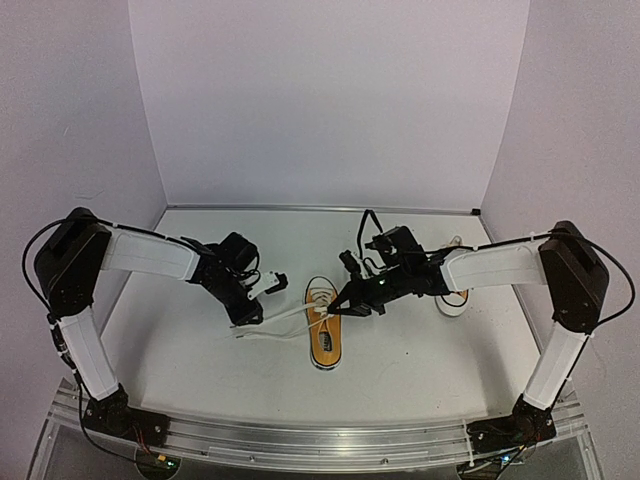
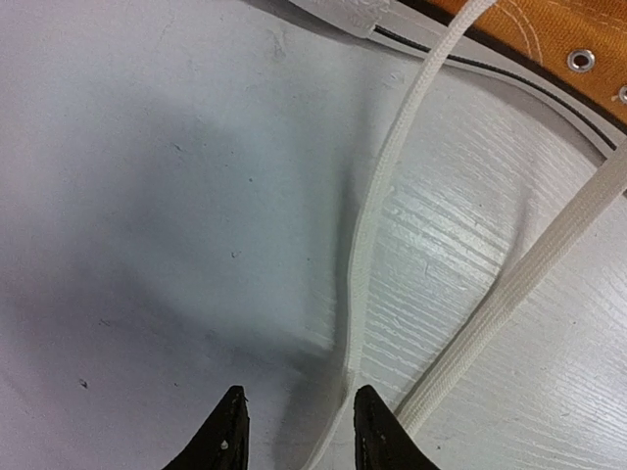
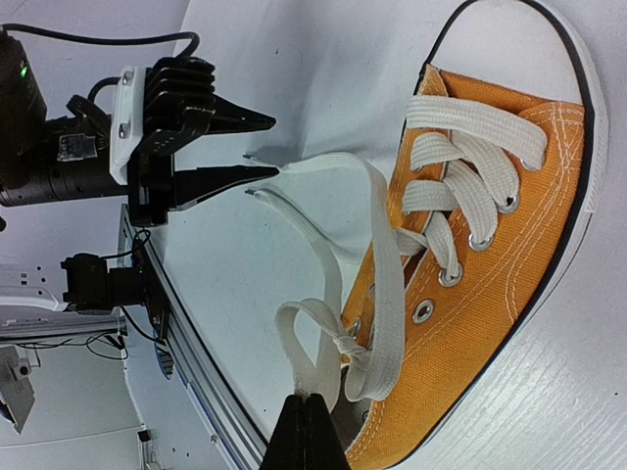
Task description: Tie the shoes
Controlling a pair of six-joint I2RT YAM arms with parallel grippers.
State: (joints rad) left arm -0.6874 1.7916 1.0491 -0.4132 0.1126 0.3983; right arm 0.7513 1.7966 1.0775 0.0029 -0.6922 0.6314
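Observation:
One orange-yellow shoe (image 1: pixel 323 338) lies mid-table, toe toward the back; it fills the right wrist view (image 3: pixel 490 294). My right gripper (image 3: pixel 308 399) is shut on a loop of white lace (image 3: pixel 302 333) next to the shoe's top eyelets, and it also shows in the top view (image 1: pixel 335 307). My left gripper (image 2: pixel 299 421) is open just left of the shoe (image 2: pixel 549 29), low over the table, with one lace (image 2: pixel 367 235) running between its fingertips. A second lace (image 2: pixel 529 274) lies to its right. The other shoe (image 1: pixel 452 297) sits at the right, mostly hidden behind the right arm.
White walls close the table at the back and both sides. An aluminium rail (image 1: pixel 320 440) runs along the front edge and also shows in the right wrist view (image 3: pixel 196 343). My left gripper (image 3: pixel 272 147) shows there too, its jaws apart at a lace end.

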